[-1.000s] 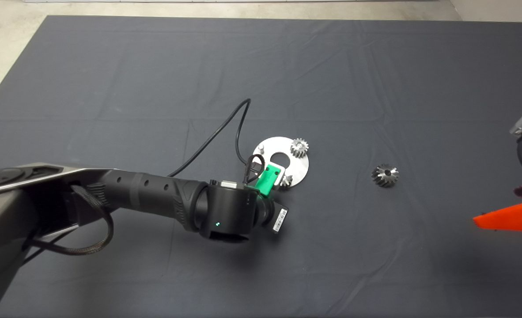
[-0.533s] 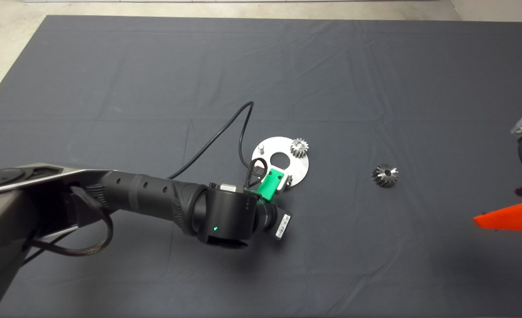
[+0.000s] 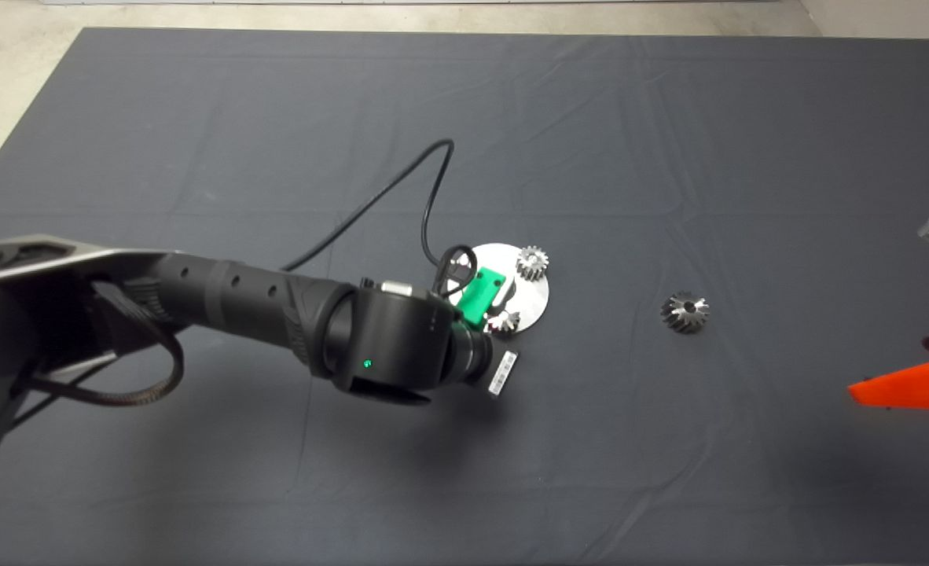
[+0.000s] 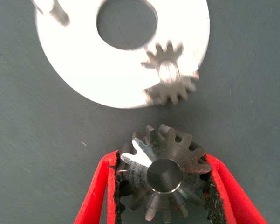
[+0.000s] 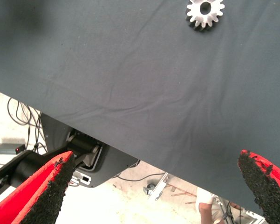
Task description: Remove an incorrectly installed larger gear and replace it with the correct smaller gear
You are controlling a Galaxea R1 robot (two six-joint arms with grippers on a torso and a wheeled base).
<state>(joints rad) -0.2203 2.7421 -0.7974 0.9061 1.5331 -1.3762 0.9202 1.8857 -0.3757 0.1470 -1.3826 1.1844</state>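
My left claw (image 4: 165, 186) is clamped on the smaller gear (image 4: 164, 173), just beside the round plate (image 4: 84, 70); its bare peg (image 4: 56, 10) lies across the plate; my right claw (image 5: 158, 186) waits open

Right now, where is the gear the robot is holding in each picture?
Head view: gear at the middle, by the plate's lower edge.
Left wrist view: gear held in the left gripper, just off the plate.
Right wrist view: not in it.
Shared landmark: the round plate with a hole, seen in the head and left wrist views.
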